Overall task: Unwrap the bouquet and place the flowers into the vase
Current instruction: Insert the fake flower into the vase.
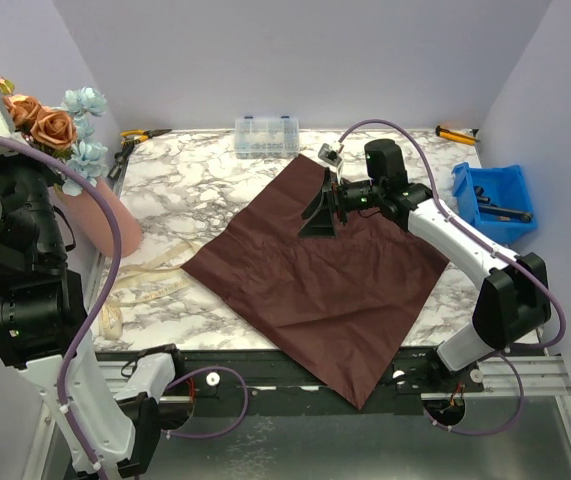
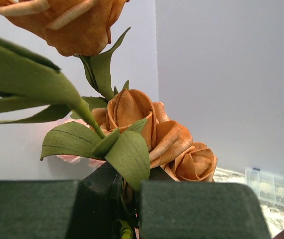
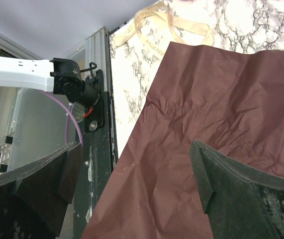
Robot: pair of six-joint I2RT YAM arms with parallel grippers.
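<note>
Placing seems in hand: we pinch the flowers (image 1: 55, 125) in our left jaws just above the upright vase (image 1: 110, 222), right jaws spread over the flat maroon sheet (image 1: 325, 280) well right of the vase; next, we reckon, the stems need aligning with its mouth before lowering.

Flowers (image 1: 55, 125) near upright pink vase (image 1: 115, 222); maroon sheet (image 1: 325, 270) lies spread.
</note>
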